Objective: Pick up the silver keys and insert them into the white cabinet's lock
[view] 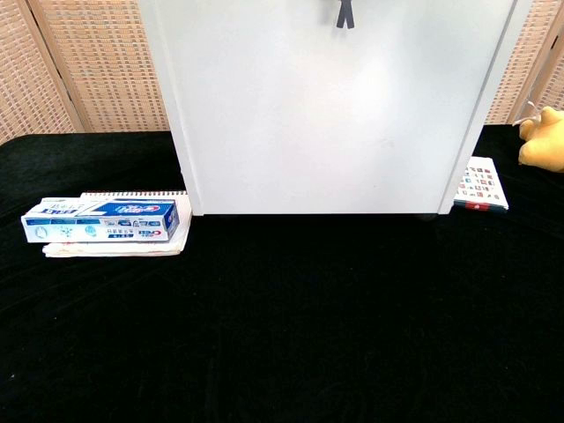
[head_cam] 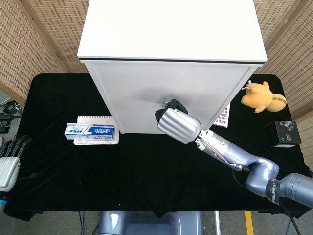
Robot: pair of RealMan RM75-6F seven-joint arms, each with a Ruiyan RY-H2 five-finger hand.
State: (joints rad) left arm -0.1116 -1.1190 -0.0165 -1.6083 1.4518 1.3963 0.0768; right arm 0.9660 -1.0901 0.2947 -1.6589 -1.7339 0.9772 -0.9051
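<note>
The white cabinet (head_cam: 171,63) stands at the middle back of the black table; its front (view: 344,115) fills the chest view. My right hand (head_cam: 177,122) is raised against the cabinet front with its fingers curled in. A small silvery piece, the silver keys (head_cam: 168,101), shows at its dark fingertips, touching the front panel. The lock itself is hidden behind the hand. In the chest view only the keys, looking dark, hang in at the top edge. My left hand (head_cam: 9,164) rests low at the table's left edge, fingers apart and holding nothing.
A toothpaste box (head_cam: 91,130) lies on a spiral notebook (view: 119,242) left of the cabinet. A patterned book (view: 480,185) leans by the cabinet's right corner. A yellow plush toy (head_cam: 261,96) and a black box (head_cam: 284,133) sit at the right.
</note>
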